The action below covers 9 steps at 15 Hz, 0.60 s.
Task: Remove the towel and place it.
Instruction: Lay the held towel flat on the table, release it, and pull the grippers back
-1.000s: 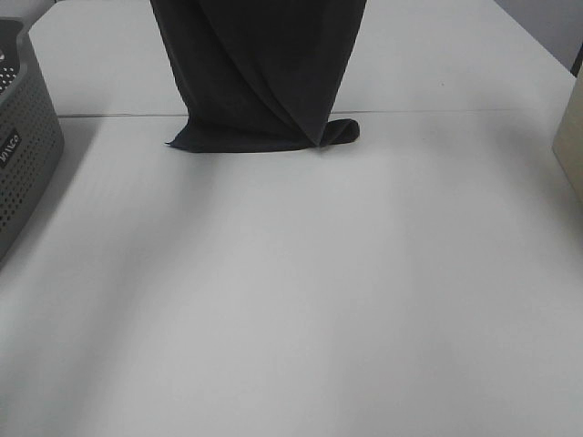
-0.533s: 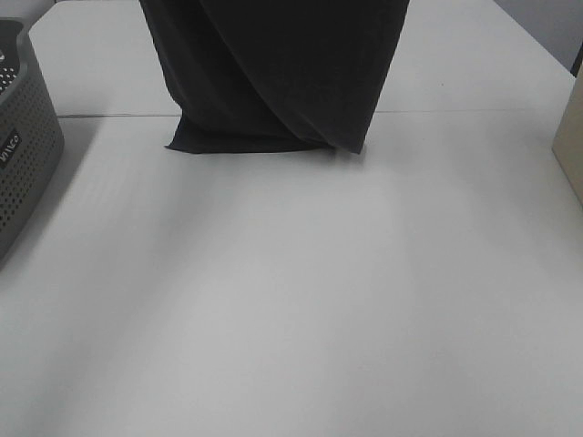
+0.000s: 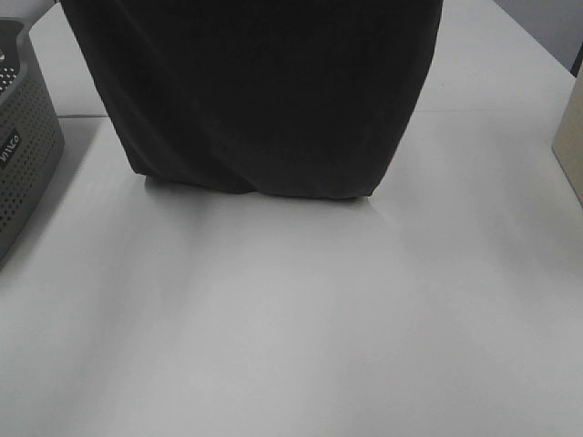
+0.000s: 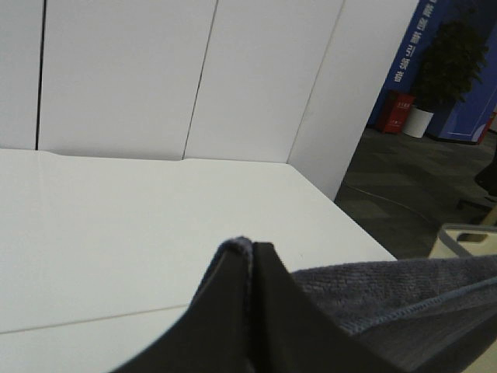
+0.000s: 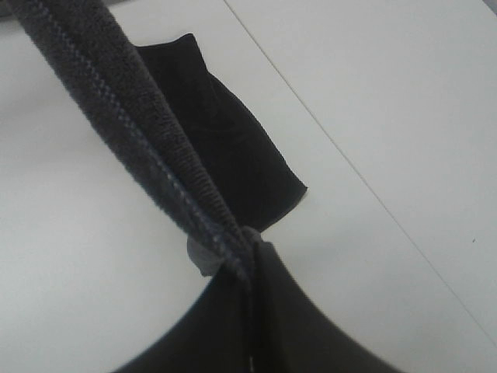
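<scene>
The dark charcoal towel (image 3: 255,100) hangs as a wide sheet from above the top of the exterior view. Its lower edge rests on the white table (image 3: 291,319). Neither gripper shows in that view. In the left wrist view my left gripper (image 4: 252,247) is shut on a corner of the towel (image 4: 404,299), whose hemmed edge runs off to one side. In the right wrist view my right gripper (image 5: 250,252) is shut on the towel's hem (image 5: 116,101), which is pulled taut away from it. The towel's lower part (image 5: 225,148) lies on the table below.
A grey perforated basket (image 3: 23,155) stands at the table's left edge. A beige box (image 3: 572,146) sits at the right edge. A seam (image 3: 483,111) crosses the table behind the towel. The left wrist view shows white wall panels (image 4: 155,78) past the table.
The towel has been spread much wider between the two grippers. Its lower edge has moved forward across the table toward the camera, and the folded twists have flattened out.
</scene>
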Available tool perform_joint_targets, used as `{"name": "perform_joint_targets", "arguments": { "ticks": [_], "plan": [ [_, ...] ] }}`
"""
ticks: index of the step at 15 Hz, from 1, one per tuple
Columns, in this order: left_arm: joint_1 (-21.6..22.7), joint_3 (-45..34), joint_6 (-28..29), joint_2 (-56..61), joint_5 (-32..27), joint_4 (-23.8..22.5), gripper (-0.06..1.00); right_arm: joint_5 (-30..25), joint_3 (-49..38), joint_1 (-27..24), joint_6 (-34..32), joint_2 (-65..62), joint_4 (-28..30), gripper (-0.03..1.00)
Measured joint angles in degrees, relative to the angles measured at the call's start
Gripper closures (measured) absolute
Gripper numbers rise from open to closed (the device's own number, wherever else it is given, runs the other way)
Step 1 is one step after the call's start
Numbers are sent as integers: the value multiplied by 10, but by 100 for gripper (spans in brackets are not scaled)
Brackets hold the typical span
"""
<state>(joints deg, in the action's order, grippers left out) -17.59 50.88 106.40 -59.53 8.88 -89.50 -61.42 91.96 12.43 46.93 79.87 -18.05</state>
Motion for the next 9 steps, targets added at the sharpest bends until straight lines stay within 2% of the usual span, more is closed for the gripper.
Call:
{"name": "perform_joint_targets", "arguments": {
  "ticks": [2, 4, 7, 9],
  "plan": [
    [0, -56, 11, 37, 26, 3, 94, 61, -137, 0, -2, -92, -17, 96],
    [0, -107, 44, 59, 57, 4, 94, 74, -239, 0, -12, -164, -23, 96],
    [0, -160, 111, 62, 103, -17, 94, 70, -317, -1, -45, -231, -17, 96],
    [0, -189, 180, 64, 129, -73, 94, 22, -359, -2, -65, -260, -17, 96]
  ]
}}
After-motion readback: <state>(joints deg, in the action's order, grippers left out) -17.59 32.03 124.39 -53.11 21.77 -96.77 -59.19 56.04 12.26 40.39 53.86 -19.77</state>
